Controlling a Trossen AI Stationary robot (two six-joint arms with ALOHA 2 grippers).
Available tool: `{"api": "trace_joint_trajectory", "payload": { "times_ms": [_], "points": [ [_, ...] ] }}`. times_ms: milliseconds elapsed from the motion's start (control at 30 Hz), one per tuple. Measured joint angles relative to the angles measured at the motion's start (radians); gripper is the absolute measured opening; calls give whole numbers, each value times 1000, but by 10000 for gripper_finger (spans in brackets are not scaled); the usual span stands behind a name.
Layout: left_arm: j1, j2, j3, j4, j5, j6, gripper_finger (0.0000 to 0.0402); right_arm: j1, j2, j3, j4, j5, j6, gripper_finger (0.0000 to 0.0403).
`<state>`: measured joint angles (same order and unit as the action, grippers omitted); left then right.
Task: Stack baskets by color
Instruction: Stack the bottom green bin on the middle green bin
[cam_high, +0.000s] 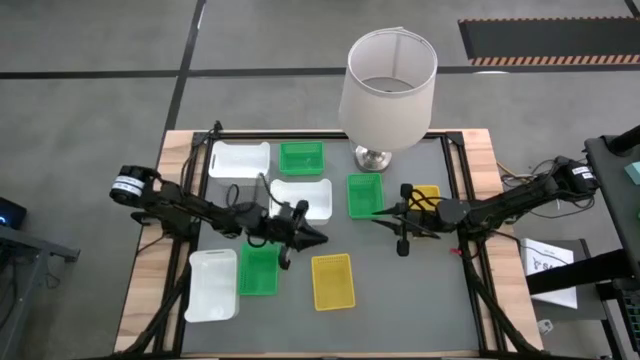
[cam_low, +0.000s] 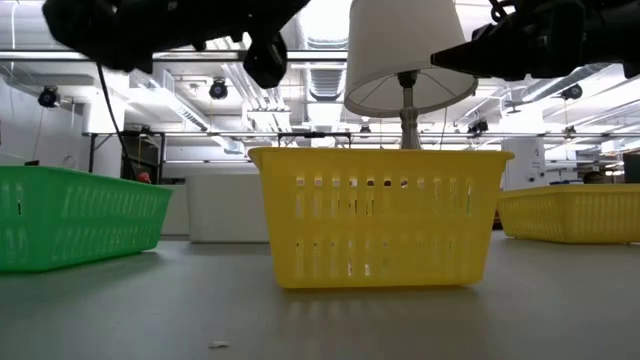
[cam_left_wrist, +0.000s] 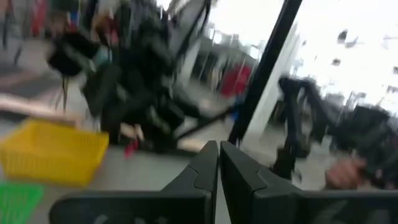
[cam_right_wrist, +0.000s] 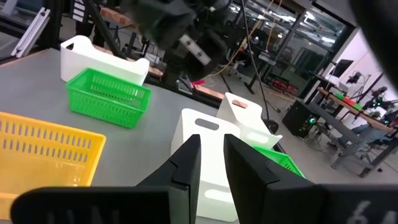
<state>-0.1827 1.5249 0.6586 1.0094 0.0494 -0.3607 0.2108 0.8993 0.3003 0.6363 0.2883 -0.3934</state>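
Note:
In the high view the baskets lie spread on the grey mat: white ones (cam_high: 238, 159) (cam_high: 303, 197) (cam_high: 212, 284), green ones (cam_high: 301, 157) (cam_high: 365, 194) (cam_high: 259, 270), and yellow ones (cam_high: 332, 280) (cam_high: 426, 196). The last yellow one is partly under the right arm. My left gripper (cam_high: 318, 238) hovers mid-table, shut and empty; its fingers (cam_left_wrist: 205, 171) touch. My right gripper (cam_high: 381, 217) hangs just off the corner of the middle green basket. Its fingers (cam_right_wrist: 186, 163) stand a narrow gap apart with nothing between them. Beyond them lie white baskets (cam_right_wrist: 208, 134) and a green one (cam_right_wrist: 43, 155).
A tall lamp (cam_high: 388, 90) with a white shade stands at the back of the mat, close to the right arm. Black frame rails border the mat on a wooden table (cam_high: 150, 250). The low view shows a yellow basket (cam_low: 380, 215) close up and a green one (cam_low: 75, 215).

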Motion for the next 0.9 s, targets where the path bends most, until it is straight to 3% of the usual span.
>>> {"api": "trace_joint_trajectory", "payload": {
  "times_ms": [267,467,667,900],
  "points": [
    [-102,-68,257,-786,-81,-29,1,0,0,2,0,0,-12,73],
    [-179,-71,425,-1212,-90,-131,1,0,0,2,1,0,-18,80],
    [-257,-71,520,-1483,-90,-291,1,0,0,2,2,0,-18,80],
    [-350,-53,540,-1565,-92,-432,0,0,0,2,3,0,-18,72]
  ]
}}
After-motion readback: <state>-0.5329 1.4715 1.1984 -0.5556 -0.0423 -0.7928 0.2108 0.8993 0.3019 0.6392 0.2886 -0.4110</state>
